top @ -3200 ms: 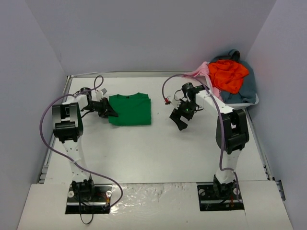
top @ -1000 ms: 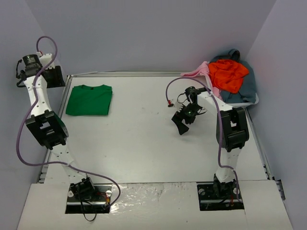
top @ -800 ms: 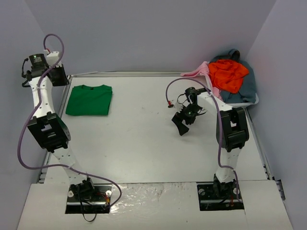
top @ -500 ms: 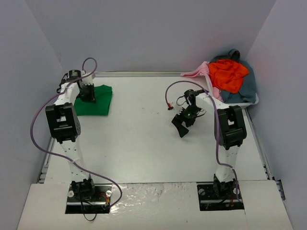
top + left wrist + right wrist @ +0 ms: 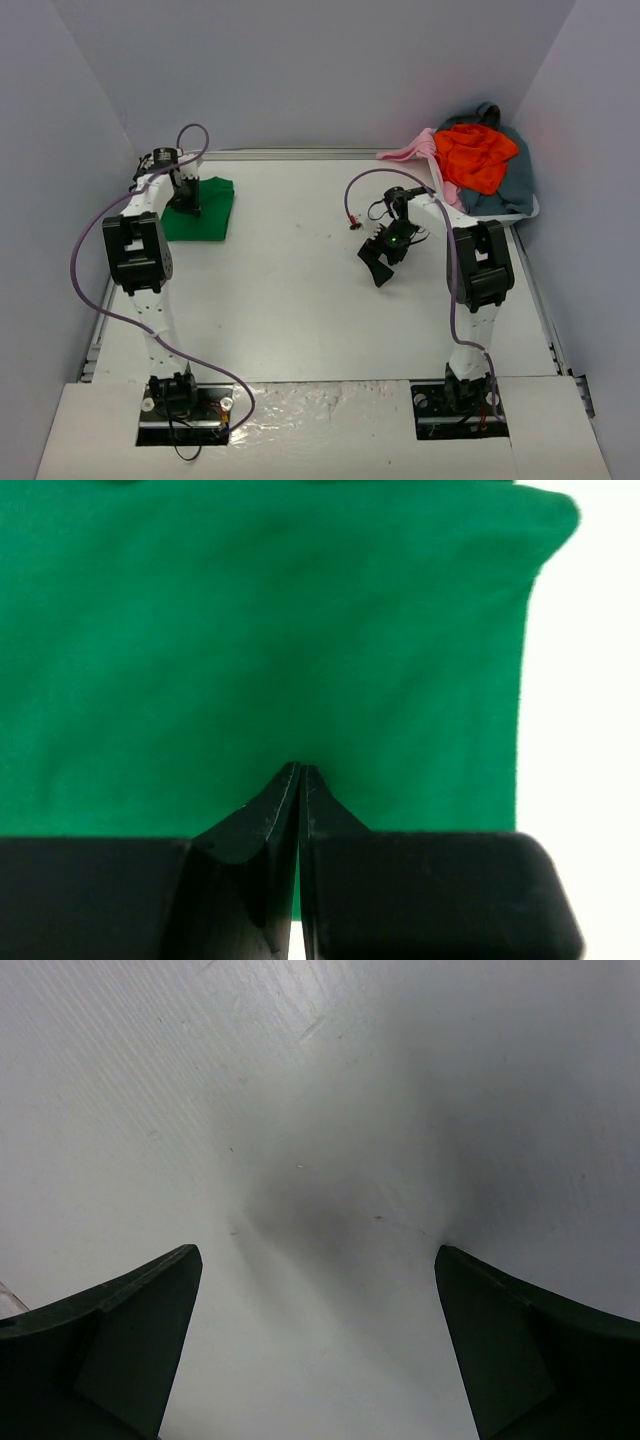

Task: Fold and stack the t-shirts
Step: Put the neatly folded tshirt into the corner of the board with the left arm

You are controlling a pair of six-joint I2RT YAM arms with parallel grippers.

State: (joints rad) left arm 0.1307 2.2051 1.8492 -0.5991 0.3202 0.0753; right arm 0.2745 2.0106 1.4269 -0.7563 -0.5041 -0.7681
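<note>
The folded green t-shirt (image 5: 212, 215) lay at the counter's (image 5: 300, 300) far-left corner, left fingers (image 5: 285, 800) pressed together on it, right fingers (image 5: 120, 1330) spread (holding nothing); flattening probably wanted a light, straight press

green t-shirt (image 5: 300, 630): soft matt cloth | table (image 5: 320, 1110): smooth, faintly scuffed | left hand (image 5: 300, 772): matt black plastic
</note>
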